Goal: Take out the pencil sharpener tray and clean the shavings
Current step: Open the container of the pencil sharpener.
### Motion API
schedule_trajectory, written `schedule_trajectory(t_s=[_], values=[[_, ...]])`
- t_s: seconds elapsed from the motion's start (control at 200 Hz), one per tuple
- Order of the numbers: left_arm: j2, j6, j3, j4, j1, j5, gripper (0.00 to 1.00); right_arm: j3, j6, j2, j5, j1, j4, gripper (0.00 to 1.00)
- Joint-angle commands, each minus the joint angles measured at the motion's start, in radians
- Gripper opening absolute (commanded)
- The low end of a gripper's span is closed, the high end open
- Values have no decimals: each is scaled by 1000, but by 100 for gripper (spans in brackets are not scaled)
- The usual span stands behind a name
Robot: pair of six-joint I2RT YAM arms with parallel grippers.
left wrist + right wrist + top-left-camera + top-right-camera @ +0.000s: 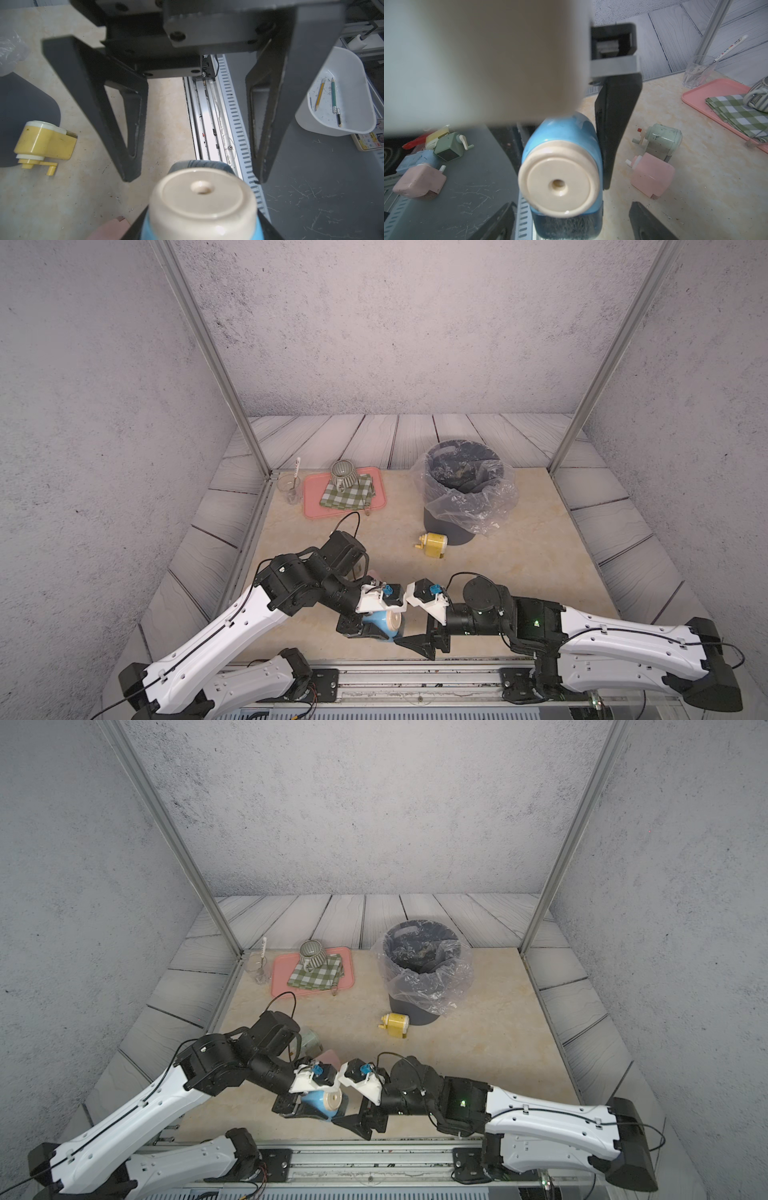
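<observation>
Sharpener sits pinched in my left gripper, tray seated in its body; my right gripper, spread wide, faces its cream end, fingers flanking it without touching.

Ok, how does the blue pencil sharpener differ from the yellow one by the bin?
The blue pencil sharpener has a cream front face; the yellow sharpener is yellow with white trim. The blue one is clamped in the left gripper; the yellow one sits free on the table beside the dark bin. The yellow one's crank shows; the blue one's does not. Both are small desk sharpeners.
</observation>
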Motion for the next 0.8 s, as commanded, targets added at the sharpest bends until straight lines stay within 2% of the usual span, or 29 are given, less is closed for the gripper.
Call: schedule_trajectory(t_s=[0.0,0.36,0.58,0.796], values=[[-15,-20,14,84,-4,49,0,-7,12,32,9,11,-13,87],[-22,-19,27,75,0,56,0,6,1,62,-25,14,-42,84],[-21,-15,28,65,7,67,0,-6,-26,39,-35,15,-124,83],[-32,-29,23,98,13,79,0,-38,-15,11,-57,13,-114,83]])
